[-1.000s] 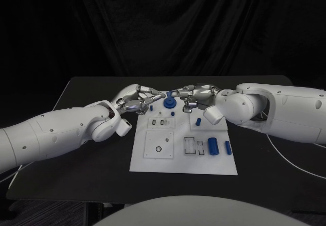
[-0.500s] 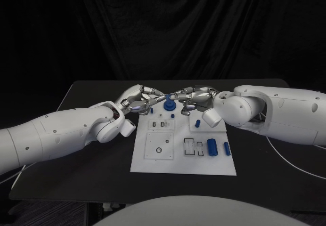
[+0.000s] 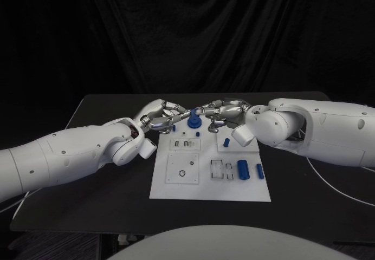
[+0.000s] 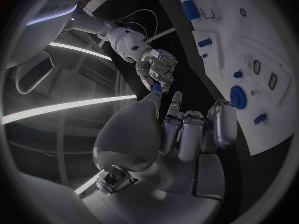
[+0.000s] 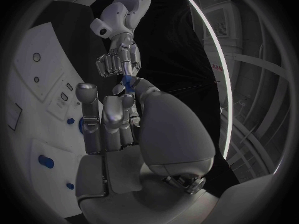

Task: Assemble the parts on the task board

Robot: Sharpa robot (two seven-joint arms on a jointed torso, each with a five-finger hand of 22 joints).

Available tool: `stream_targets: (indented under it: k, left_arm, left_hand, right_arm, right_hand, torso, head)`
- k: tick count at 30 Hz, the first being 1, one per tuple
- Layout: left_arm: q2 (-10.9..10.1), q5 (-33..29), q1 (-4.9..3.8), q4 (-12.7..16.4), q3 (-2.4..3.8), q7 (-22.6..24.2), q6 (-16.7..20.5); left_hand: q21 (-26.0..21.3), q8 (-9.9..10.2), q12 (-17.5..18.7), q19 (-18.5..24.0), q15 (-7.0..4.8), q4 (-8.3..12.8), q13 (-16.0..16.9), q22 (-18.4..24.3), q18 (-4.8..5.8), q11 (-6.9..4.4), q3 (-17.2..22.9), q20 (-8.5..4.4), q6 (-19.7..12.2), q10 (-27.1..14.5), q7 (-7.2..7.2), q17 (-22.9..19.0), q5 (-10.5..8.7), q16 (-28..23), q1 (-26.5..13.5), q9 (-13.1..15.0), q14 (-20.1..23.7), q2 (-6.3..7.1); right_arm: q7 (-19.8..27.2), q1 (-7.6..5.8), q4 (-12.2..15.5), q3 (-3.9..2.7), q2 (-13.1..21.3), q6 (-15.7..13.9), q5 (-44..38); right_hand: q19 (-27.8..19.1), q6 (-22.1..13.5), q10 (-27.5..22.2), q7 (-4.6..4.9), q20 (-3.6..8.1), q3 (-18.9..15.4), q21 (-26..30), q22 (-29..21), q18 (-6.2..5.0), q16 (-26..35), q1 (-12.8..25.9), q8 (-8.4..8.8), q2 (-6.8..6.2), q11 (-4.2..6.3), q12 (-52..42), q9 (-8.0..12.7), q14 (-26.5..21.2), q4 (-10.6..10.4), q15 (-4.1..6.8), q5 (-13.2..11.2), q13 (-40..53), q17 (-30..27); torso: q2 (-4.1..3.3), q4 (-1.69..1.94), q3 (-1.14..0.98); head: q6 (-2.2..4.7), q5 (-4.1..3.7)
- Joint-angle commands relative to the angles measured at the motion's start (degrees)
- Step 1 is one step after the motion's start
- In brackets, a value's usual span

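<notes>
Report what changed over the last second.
Both arms stayed almost still, keeping the left robot hand and right robot hand together over the far end of the task board, fingertips meeting on a small blue part. The other parts on the board stayed put.

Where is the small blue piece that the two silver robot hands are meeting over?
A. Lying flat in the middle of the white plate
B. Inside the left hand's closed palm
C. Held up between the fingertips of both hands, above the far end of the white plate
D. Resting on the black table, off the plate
C: the small blue piece sits raised between the fingertips of the left hand and the right hand, over the far end of the white plate.
</notes>
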State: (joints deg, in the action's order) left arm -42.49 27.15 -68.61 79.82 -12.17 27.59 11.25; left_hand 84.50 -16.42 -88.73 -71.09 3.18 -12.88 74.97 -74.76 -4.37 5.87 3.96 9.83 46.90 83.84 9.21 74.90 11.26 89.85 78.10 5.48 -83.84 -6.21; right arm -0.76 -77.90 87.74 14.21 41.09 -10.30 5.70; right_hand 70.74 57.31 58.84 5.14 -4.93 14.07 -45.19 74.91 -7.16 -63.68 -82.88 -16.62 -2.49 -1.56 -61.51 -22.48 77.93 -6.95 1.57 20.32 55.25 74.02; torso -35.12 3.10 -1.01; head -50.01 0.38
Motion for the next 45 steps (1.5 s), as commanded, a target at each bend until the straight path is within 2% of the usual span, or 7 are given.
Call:
stream_targets:
  k: [1, 14, 24, 32, 39, 43, 45]
  left_arm:
    - [0.2, -0.1, 0.04, 0.5, 0.09, -0.2, -0.6]
    - [0.5, -0.1, 0.09, 0.3, 0.09, 0.8, -1.1]
    - [0.8, -0.1, 0.12, 0.0, 0.09, 0.5, -1.5]
    - [1.1, -0.1, 0.14, -0.2, 0.09, -0.3, -2.5]
    - [1.3, -0.1, 0.16, -0.3, 0.09, -0.8, -3.3]
    - [1.3, -0.1, 0.17, -0.4, 0.09, -1.0, -3.7]
    - [1.3, -0.1, 0.17, -0.4, 0.09, -1.1, -3.9]
  left_hand:
    - [0.1, -0.4, 0.0, -0.1, -0.26, 0.0, 14.0, 0.1, 0.33, -0.46, -0.3, -0.22, 0.4, 4.5, 0.09, 15.1, 0.37, 0.1, 0.6, 0.1, -6.2, 0.05]
    - [0.1, -0.6, 0.0, -0.1, -0.32, 0.1, 14.0, 0.1, 0.34, -0.51, -0.3, -0.28, 0.4, 4.4, 0.06, 15.1, 0.53, 0.1, 0.7, 0.2, -6.2, -0.01]
    - [0.0, -0.8, 0.3, 0.1, -0.37, -0.3, 13.8, 0.2, 0.30, -0.49, -0.7, -0.38, 0.0, 4.0, 0.14, 15.1, 0.39, 0.1, 0.2, 0.3, -6.2, -0.04]
    - [-0.1, -1.1, 0.6, 0.3, -0.37, -0.7, 13.6, 0.4, 0.28, -0.48, -0.9, -0.42, -0.4, 3.7, 0.14, 15.1, 0.75, 0.1, -0.1, 0.4, -6.2, -0.33]
    - [-0.2, -1.7, 0.7, 0.3, -0.44, -0.5, 13.5, 0.3, 0.28, -0.58, -0.7, -0.48, -0.6, 3.5, 0.01, 15.1, 2.49, 0.1, 0.4, 0.7, -6.2, -0.74]
    - [-0.2, -1.8, 0.7, 0.4, -0.45, -0.4, 13.5, 0.4, 0.28, -0.60, -0.7, -0.49, -0.6, 3.5, -0.01, 15.1, 2.62, 0.1, 0.5, 0.7, -6.2, -0.75]
    - [-0.2, -2.0, 0.7, 0.4, -0.46, -0.7, 13.5, 0.4, 0.27, -0.57, -1.0, -0.51, -0.7, 3.5, 0.05, 15.1, 2.09, 0.1, 0.3, 0.8, -6.2, -0.59]
  right_arm:
    - [-0.4, 0.20, 0.3, -0.03, -0.4, -1.0, -0.4]
    - [-2.0, 0.27, 0.1, -0.03, -0.9, -3.1, -1.9]
    - [-3.5, 0.34, 0.2, -0.03, -1.1, -2.7, -2.0]
    - [-4.3, 0.35, 0.1, -0.03, -1.2, -2.1, -2.0]
    - [-4.7, 0.35, 0.1, -0.03, -1.4, -1.5, -2.0]
    - [-4.7, 0.35, -0.1, -0.03, -1.7, -1.6, -2.0]
    - [-4.7, 0.35, -0.2, -0.03, -1.8, -1.6, -2.0]
  right_hand:
    - [-0.4, -0.3, -0.3, -0.06, 0.13, -0.2, 0.4, 4.1, -0.85, 0.3, -0.2, -0.19, 0.59, 0.09, 0.3, -6.4, -0.5, 0.0, -0.03, -0.2, -0.1, -0.1]
    - [-0.9, -0.6, -0.9, -0.02, 0.10, -0.2, 1.6, 3.8, -1.06, 0.7, -0.5, -0.41, 0.75, 0.07, 0.6, -6.5, -0.8, 0.0, -0.04, -0.2, -0.6, -0.3]
    - [-1.2, -0.8, -1.3, 0.10, 0.08, -0.2, 2.1, 3.7, -1.16, 0.9, -1.0, -0.85, 0.80, 0.01, 0.7, -6.7, -0.9, 0.2, -0.07, 0.3, -0.9, -0.4]
    - [-1.3, -0.9, -1.5, 0.16, 0.07, -0.2, 2.4, 3.6, -1.21, 1.2, -1.1, -0.97, 0.79, -0.04, 0.8, -6.8, -1.1, 0.2, -0.10, 0.4, -1.1, -0.6]
    - [-1.4, -1.0, -1.7, 0.17, 0.05, -0.3, 2.7, 3.5, -1.26, 1.4, -1.0, -1.05, 0.83, -0.07, 1.0, -6.8, -1.2, 0.1, -0.12, 0.3, -1.3, -0.7]
    - [-1.5, -1.1, -2.0, 0.18, 0.02, -0.3, 2.9, 3.5, -1.28, 1.6, -1.0, -1.18, 0.90, -0.11, 1.1, -6.8, -1.3, 0.0, -0.17, 0.1, -1.6, -0.9]
    - [-1.6, -1.2, -2.1, 0.17, 0.00, -0.3, 3.0, 3.4, -1.29, 1.7, -1.1, -1.27, 0.98, -0.10, 1.1, -6.9, -1.4, 0.0, -0.17, 0.1, -1.6, -0.9]
  torso:
    - [0.12, -0.05, -0.04]
    - [0.20, 0.00, -0.09]
    - [0.21, 0.01, 0.03]
    - [0.29, -0.03, -0.08]
    - [0.33, -0.07, -0.10]
    - [0.32, -0.05, -0.10]
    - [0.32, -0.05, -0.11]
  head:
    - [0.01, -0.10]
    - [0.01, -0.43]
    - [0.01, -0.43]
    - [0.01, -0.40]
    - [0.01, -0.39]
    - [0.01, -0.59]
    - [0.01, -0.58]
